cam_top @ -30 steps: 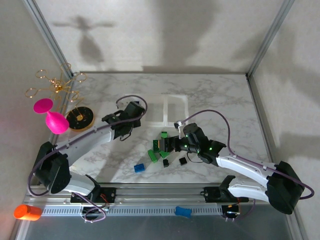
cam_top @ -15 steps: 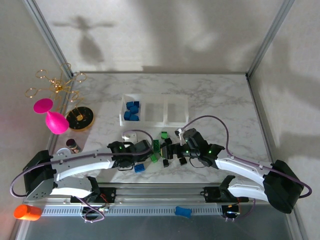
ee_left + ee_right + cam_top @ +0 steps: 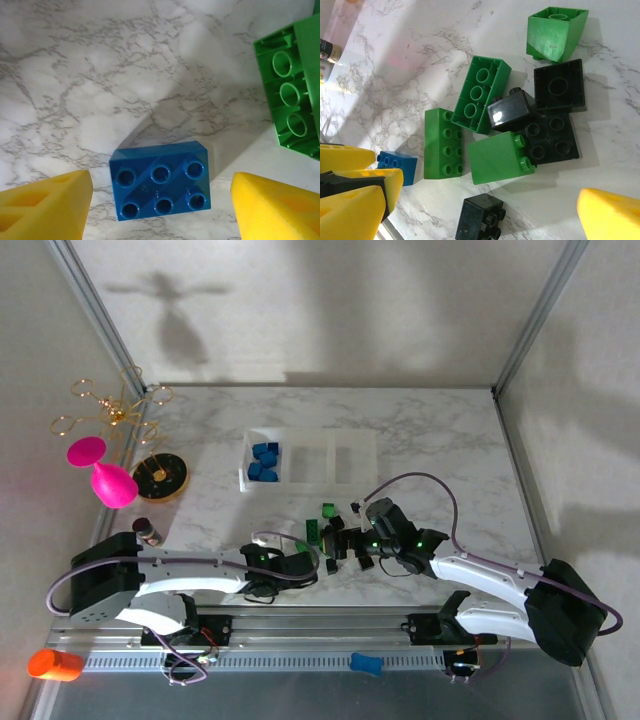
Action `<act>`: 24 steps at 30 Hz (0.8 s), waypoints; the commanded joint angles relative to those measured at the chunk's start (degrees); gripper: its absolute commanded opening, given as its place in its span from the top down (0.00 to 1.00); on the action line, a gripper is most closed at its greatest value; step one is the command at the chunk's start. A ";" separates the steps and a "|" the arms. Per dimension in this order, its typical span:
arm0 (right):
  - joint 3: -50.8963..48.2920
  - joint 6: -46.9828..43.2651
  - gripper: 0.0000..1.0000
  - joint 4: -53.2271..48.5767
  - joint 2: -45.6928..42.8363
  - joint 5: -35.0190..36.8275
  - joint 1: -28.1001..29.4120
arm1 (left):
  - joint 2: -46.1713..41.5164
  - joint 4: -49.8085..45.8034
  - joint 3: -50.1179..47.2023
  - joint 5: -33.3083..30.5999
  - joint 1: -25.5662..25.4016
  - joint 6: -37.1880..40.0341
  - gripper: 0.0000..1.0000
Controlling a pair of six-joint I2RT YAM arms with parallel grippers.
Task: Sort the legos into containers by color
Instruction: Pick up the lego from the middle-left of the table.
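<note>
Left wrist view: my left hand (image 3: 162, 176) is spread, straddling a blue brick (image 3: 160, 187) flat on the counter (image 3: 75, 75). Next I'd close, lift and carry it to the containers (image 3: 330, 487), into the left compartment where blues (image 3: 263, 462) sit. Meanwhile my right hand (image 3: 485, 200) is spread over green and black bricks (image 3: 481, 94).

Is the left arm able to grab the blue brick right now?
Probably yes. The left end effector hangs open right over the blue brick, a yellow finger on each side. Nothing lies on the brick, and the green brick sits apart from it.
</note>
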 commanded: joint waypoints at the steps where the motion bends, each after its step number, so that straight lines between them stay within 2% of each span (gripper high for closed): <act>1: -0.94 0.80 0.01 0.22 -1.25 1.39 -0.76 | 1.47 3.32 -1.28 1.67 -0.71 -3.57 0.27; 11: -1.53 0.88 0.01 0.47 -1.97 1.56 -1.03 | 5.35 3.75 -1.38 0.74 -0.81 -4.18 0.36; 24: -1.12 0.73 0.01 0.99 -1.63 1.33 -1.14 | 4.77 2.24 -0.35 -1.24 -0.81 -3.72 0.49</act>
